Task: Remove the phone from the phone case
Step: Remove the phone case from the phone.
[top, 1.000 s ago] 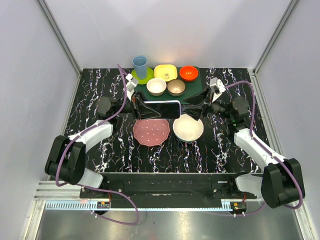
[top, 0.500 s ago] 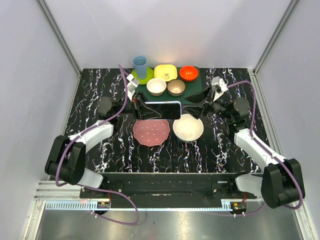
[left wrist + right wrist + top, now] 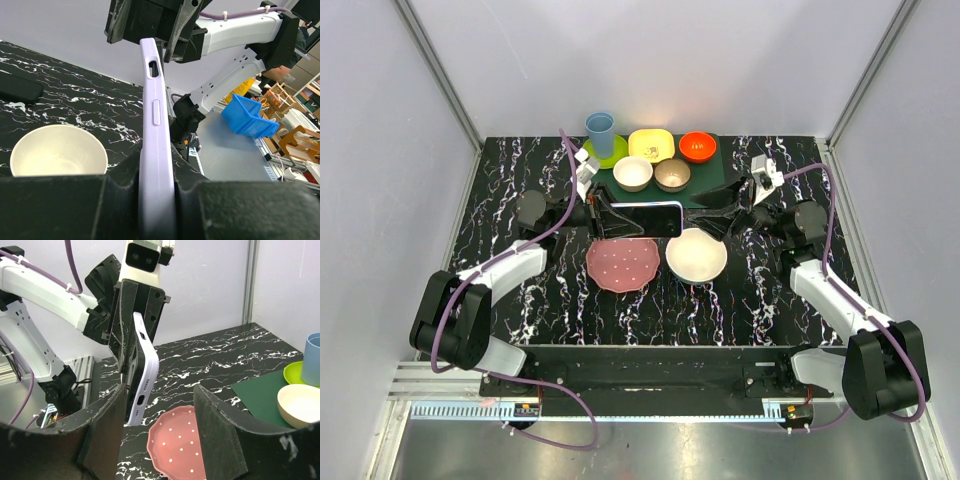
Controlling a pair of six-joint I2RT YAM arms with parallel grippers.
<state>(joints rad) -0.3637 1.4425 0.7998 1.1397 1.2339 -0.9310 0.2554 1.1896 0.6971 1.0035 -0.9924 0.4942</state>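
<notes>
The phone (image 3: 642, 218), black with a glossy dark screen, sits inside its pale lavender case (image 3: 156, 150), held level off the surface near the pink plate (image 3: 622, 265). The left gripper (image 3: 595, 212) is clamped on the phone's left end. The right gripper (image 3: 705, 213) has its jaws apart just off the other end.

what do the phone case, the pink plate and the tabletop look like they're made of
Phone case: probably soft silicone or rubbery plastic, matte lavender; the surface is smooth and dull, with a moulded button bump and a cutout.
Pink plate: likely plastic or melamine, with a slight sheen, white dots and a wavy rim.
Table: black marble look with white veins, possibly printed laminate; cannot tell which.
</notes>
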